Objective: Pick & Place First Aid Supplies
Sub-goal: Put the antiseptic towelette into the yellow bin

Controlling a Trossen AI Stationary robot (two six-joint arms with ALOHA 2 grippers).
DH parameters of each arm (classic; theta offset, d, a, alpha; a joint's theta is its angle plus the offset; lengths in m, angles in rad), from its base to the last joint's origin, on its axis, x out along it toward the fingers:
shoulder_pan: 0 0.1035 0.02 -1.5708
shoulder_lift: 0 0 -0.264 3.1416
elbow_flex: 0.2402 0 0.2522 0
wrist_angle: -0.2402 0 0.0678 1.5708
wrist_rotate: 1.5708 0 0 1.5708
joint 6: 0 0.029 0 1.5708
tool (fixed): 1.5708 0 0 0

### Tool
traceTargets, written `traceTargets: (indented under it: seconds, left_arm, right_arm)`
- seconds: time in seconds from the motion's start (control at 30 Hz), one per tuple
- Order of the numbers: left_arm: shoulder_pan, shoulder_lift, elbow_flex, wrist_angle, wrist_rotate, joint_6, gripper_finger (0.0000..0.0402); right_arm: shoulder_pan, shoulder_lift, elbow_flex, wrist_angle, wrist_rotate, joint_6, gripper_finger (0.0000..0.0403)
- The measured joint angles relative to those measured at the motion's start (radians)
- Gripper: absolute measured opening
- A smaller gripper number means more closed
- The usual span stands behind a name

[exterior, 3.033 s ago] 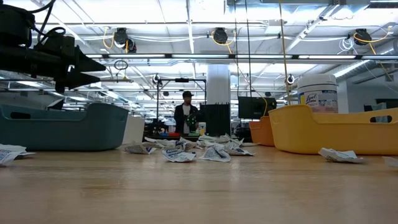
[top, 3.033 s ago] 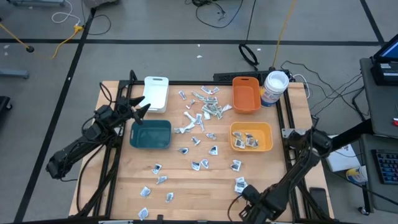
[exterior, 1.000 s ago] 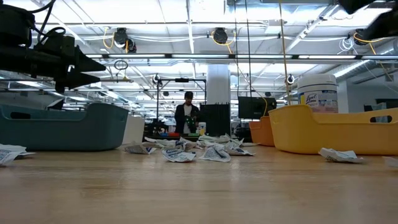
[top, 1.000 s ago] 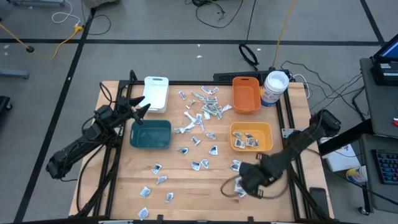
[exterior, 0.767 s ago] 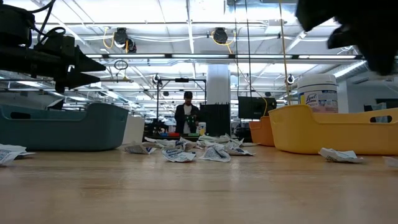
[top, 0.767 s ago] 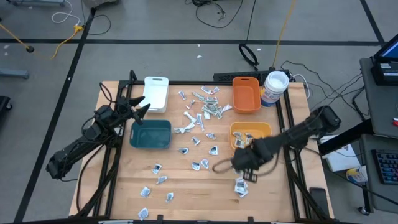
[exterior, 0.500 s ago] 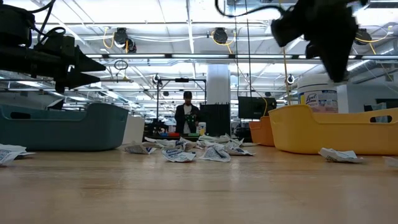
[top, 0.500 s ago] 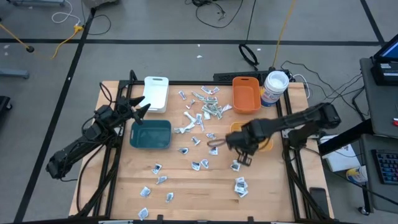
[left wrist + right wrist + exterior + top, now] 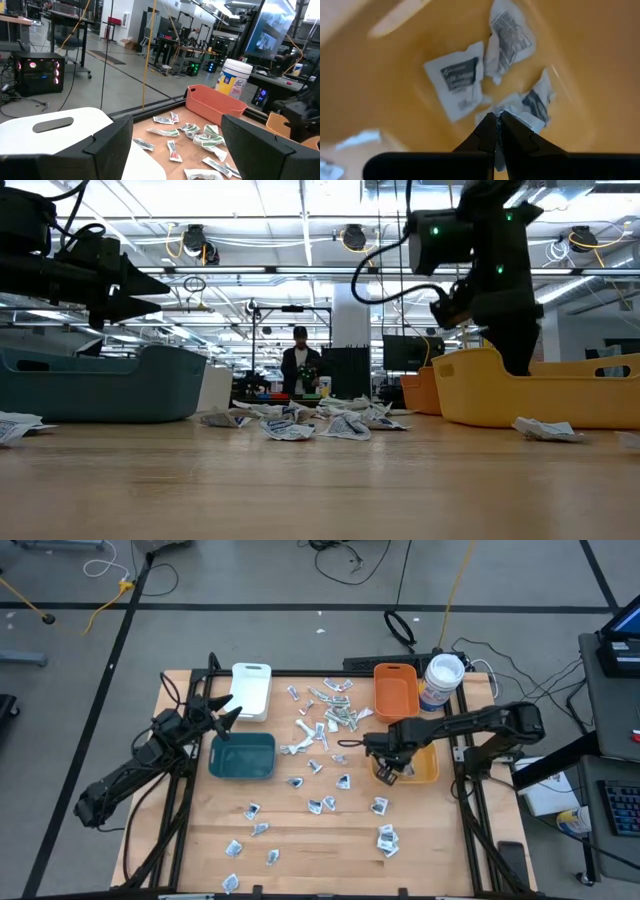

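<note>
Two right gripper [image 9: 497, 131] fingers are pinching a packet [image 9: 512, 116] over the yellow bin [image 9: 428, 772] holding several packets.

The left arm is stretched from the table's 8 o'clock corner toward 10 o'clock, and its left gripper [image 9: 226, 715] is held level with the fingers spread wide. The right arm is reached in from 3 o'clock toward the centre; its right gripper [image 9: 385, 772] is pointed down, fingers pressed together.
</note>
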Motion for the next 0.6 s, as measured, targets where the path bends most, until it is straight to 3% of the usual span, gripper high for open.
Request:
traceTargets:
  seconds: [0.33,0.6]
  left_arm:
    - [0.0,0.0,0.0,0.0,0.0,0.0,0.0306]
    - [0.0,0.0,0.0,0.0,0.0,0.0,0.0306]
  right_arm:
    - [-0.01,0.0,-0.02,0.053,-0.003,0.002,0.0025]
    - [-0.02,-0.001,-0.006,-0.002,0.017,0.078,0.0158]
